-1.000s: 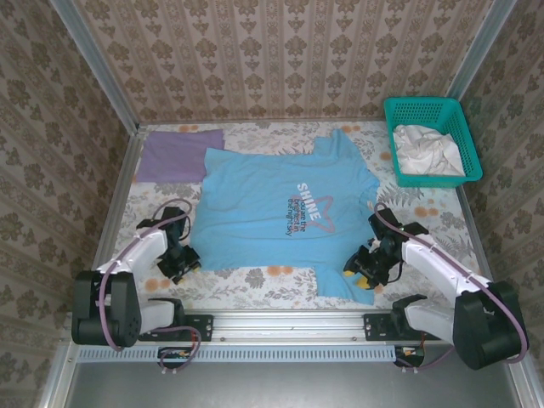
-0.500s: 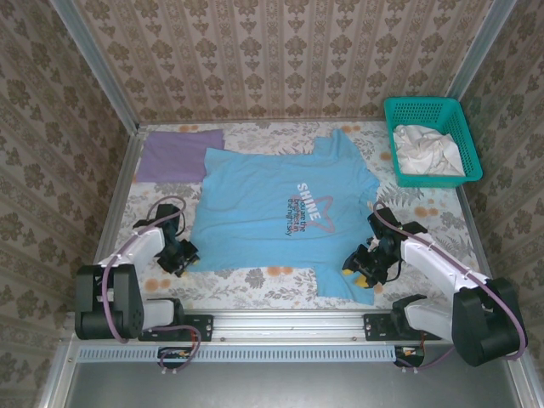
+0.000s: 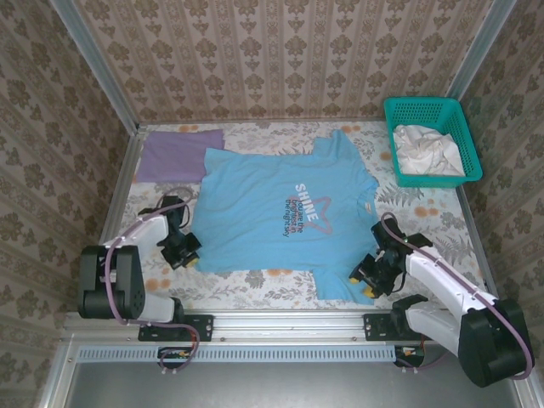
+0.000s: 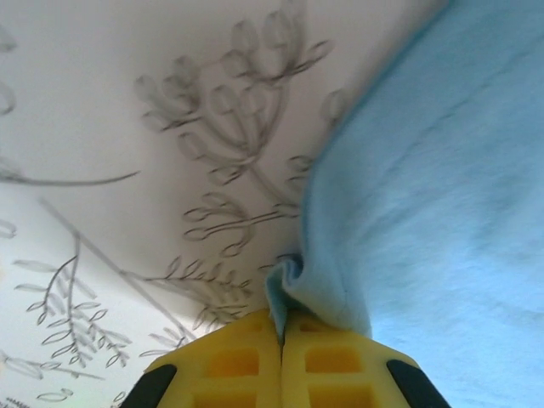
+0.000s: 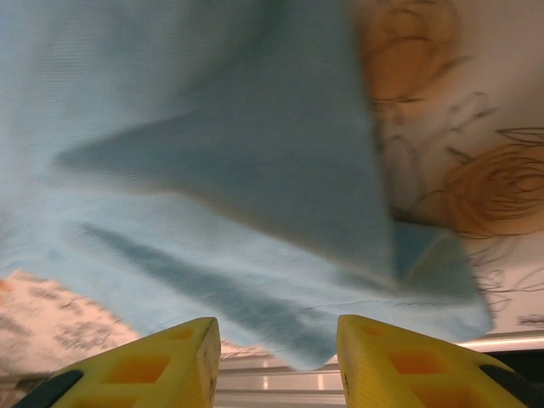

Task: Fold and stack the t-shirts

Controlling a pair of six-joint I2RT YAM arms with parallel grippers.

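Floral-patterned table [image 3: 255,285]: the sky-blue cloth "SHINE" t-shirt [image 3: 280,212] lies spread flat. The left gripper [image 3: 183,251] has moved in to its near-left corner, fingers closed and pinching the edge. The right gripper [image 3: 368,279] is at the near-right sleeve, jaws part open, sleeve edge between them.

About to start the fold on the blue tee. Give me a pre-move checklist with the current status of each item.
1. Left claw pinched on the blue t-shirt edge: ok, fingers shut with cloth between them.
2. Right claw gripping the shirt: not ok, fingers apart, cloth in the gap unpinched.
3. Shirt body flat, print up: ok in the top view.
4. Lavender cloth free of the blue one: cannot tell, their edges meet at the far left.
5. Basket out of the way: ok, apart at the far right.
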